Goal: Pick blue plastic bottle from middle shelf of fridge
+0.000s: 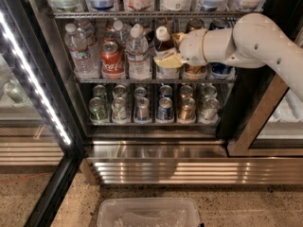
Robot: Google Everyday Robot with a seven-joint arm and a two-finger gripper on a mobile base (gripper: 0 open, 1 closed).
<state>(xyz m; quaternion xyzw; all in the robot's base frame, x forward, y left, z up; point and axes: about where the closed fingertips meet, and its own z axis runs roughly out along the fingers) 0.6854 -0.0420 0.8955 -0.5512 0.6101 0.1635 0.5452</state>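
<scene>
The blue plastic bottle (162,43), with dark liquid and a white cap, stands on the middle shelf (97,81) of the fridge (156,170), right of a clear water bottle (137,56). My gripper (169,54) reaches in from the right on the white arm (255,41). Its yellowish fingers (166,61) are closed around the bottle's body and hide its label. The bottle leans slightly left.
A red cola can (111,58) and more water bottles (78,51) fill the shelf's left lanes, with gold and blue cans behind my wrist. Short cans (142,109) fill the tier below. The open glass door with its LED strip (35,84) stands left. A clear plastic bin (147,214) sits on the floor.
</scene>
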